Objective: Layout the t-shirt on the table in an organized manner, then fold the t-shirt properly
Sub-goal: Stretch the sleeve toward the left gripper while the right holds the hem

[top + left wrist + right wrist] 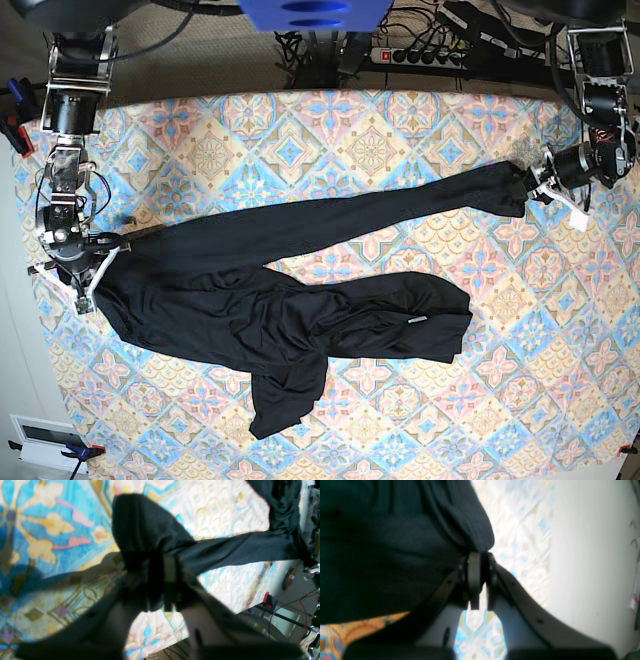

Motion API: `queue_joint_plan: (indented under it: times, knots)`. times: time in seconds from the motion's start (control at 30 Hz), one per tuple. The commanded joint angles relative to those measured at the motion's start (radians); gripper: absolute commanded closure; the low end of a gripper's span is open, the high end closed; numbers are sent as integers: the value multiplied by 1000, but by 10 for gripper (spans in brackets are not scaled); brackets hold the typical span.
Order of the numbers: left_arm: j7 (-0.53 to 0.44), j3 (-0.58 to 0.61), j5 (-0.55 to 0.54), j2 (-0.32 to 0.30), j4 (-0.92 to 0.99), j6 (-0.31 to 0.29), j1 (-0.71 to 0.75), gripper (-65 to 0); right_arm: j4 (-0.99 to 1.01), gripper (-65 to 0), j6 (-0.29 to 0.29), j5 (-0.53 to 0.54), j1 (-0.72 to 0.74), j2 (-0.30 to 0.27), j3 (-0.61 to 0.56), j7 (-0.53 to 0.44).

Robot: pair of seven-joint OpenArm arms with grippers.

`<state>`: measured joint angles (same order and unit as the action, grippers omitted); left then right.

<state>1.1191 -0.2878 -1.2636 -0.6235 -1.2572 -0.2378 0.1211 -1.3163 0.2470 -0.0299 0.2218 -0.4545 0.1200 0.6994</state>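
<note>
T-shirt [280, 300] is lying bunched across the middle of the table [400, 130], one sleeve being stretched toward the right edge by the left gripper [545, 183] and the body pinched near the left edge by the right gripper [92, 268], with flattening unfinished and folding not yet begun.

Beyond the far edge you see a power strip [425, 55] among tangled black cables [320, 45]. At the near left corner, pale floor [15, 330] and a white box [45, 440].
</note>
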Motion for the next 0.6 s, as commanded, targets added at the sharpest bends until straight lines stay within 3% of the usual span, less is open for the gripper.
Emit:
queue_joint_plan:
  times: [0.0, 0.13, 0.23, 0.33, 0.47, 0.57]
  knots:
    - [-7, -17, -23, -26, -13, -7, -18, -198, -30, -1, -8, 0, 34, -8, 7, -31]
    - [-7, -107, -24, -19, -13, -7, -47, -329, -30, -1, -8, 0, 34, -3, 7, -31]
    - [-7, -147, -49, -20, -20, -10, -51, -348, -30, -1, -8, 0, 34, -3, 7, -30]
    - [-7, -152, -35, -29, -143, -11, -42, -339, -30, -1, -8, 0, 34, -3, 7, -31]
    - [-7, -143, 114, -48, -402, -13, 32, -314, -30, -1, -8, 0, 34, -3, 7, -31]
    - [-7, -34, 332, -52, -609, -15, 61, -283, -30, -1, -8, 0, 34, -3, 7, -30]
